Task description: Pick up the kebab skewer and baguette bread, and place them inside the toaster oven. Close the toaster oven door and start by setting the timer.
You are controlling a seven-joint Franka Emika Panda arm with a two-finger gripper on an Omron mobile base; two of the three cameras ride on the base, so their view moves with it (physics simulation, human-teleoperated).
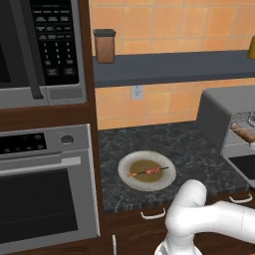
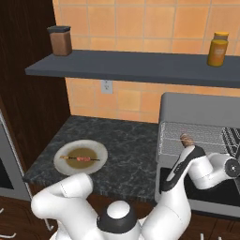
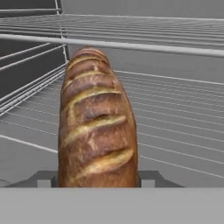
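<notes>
The baguette bread (image 3: 97, 124) is seen between the gripper (image 3: 97, 178) jaws, which are set against its sides, over the wire rack (image 3: 175, 131) inside the toaster oven (image 2: 197, 110). The kebab skewer (image 1: 147, 172) is left on the plate (image 1: 130, 180), well apart.

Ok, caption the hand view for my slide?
Baguette bread between the hand's fingertips, reaching over the toaster oven wire rack.
</notes>
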